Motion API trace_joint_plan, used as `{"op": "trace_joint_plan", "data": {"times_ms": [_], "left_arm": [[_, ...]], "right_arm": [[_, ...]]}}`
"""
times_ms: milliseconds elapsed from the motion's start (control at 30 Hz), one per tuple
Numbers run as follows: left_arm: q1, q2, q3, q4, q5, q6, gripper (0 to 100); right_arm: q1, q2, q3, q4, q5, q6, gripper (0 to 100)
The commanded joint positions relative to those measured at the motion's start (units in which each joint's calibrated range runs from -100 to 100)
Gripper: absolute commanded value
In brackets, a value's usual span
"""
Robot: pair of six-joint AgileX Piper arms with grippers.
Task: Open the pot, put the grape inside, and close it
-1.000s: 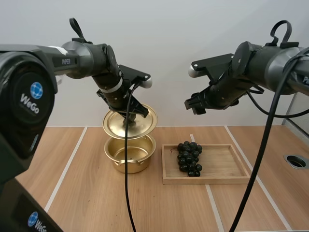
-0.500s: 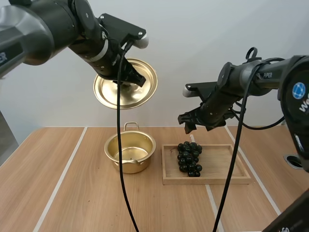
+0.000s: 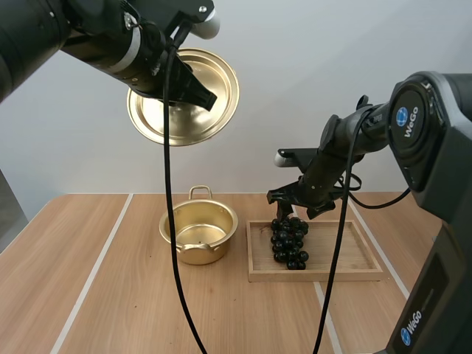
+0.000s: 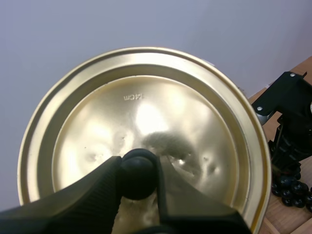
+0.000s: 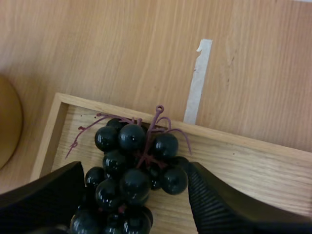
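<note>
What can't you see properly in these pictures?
Knob of the lid: high view, the left gripper covers it.
The pot: right wrist view, the edge cuts off most of it.
Lower grapes: right wrist view, open fingers of the right gripper and the edge hide them.
Bottom of the pot: high view, its near wall hides part.

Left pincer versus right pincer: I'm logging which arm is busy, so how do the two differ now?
The left pincer is shut on the knob of the lid; the right pincer is open, gripping nothing. The left holds the lid high above the pot; the right hangs low, its fingers either side of the grapes in the tray. Both have two black ribbed fingers.
</note>
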Motion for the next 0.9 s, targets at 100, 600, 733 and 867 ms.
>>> {"op": "trace_joint_plan", "data": {"times_ms": [100,600,733,867], "left_arm": [[-0.32,-1.6,-0.58,-0.84,-1.34,-0.2,0],[-0.32,-1.6,-0.58,-0.84,-1.34,-0.2,0],[-0.32,-1.6,-0.58,-0.84,-1.34,-0.2,0],[-0.32,-1.6,-0.58,-0.84,-1.34,-0.2,0]], "right_arm": [[1.6,3.03,-0.37,-0.11,-0.71,-0.21,100],[1.84,10.12,-0.37,-1.31,-3.92,-0.21,100],[1.84,10.6,-0.37,-0.03,-3.9,-0.21,69],[1.84,10.6,-0.37,0.95,-3.52,-0.21,23]]}}
